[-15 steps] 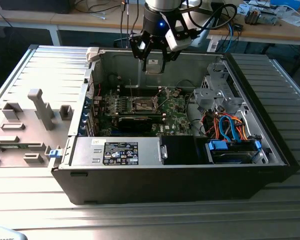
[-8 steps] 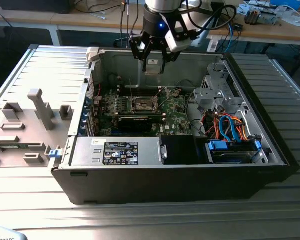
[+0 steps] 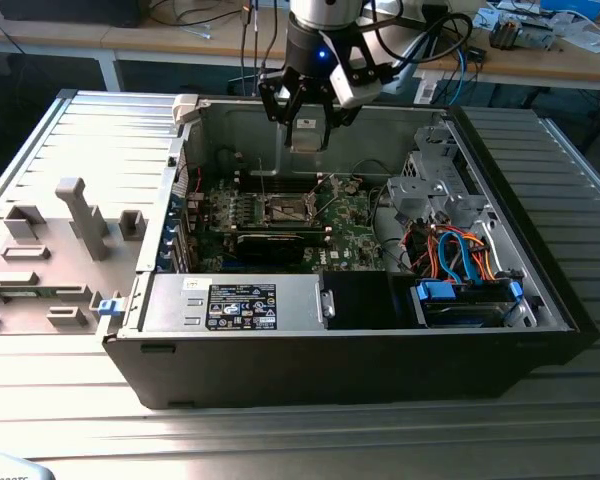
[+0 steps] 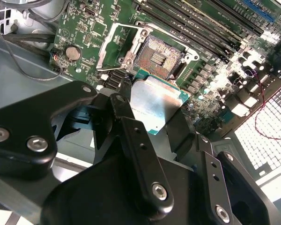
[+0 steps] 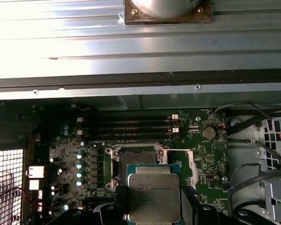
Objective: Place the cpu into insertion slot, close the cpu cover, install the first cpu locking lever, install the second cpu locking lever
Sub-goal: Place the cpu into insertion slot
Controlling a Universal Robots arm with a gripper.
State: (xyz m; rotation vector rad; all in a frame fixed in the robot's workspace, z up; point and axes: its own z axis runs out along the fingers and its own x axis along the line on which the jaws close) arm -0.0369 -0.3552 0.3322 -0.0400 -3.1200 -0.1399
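Observation:
My gripper (image 3: 306, 128) hangs above the open computer case and is shut on the cpu (image 3: 307, 133). In both wrist views the cpu (image 4: 152, 101) (image 5: 153, 194) is a silvery square with a tan-green edge, clamped by two black fingers (image 4: 126, 124). It hovers over the green motherboard, beside the insertion slot (image 4: 157, 55) (image 5: 136, 157) (image 3: 285, 208), whose dark pin field lies bare. The cpu cover (image 4: 111, 43) (image 5: 193, 163) stands swung open at one side of the slot. Thin lever wires (image 3: 326, 192) stick up near the socket.
The black case wall (image 3: 330, 370) surrounds the board. A power supply (image 3: 245, 303) sits at the front, and a drive cage with blue and orange cables (image 3: 460, 255) lies at the exterior view's right. Memory slots (image 5: 126, 126), a coin battery (image 4: 73, 53) and a grey fixture (image 3: 80, 215) are nearby.

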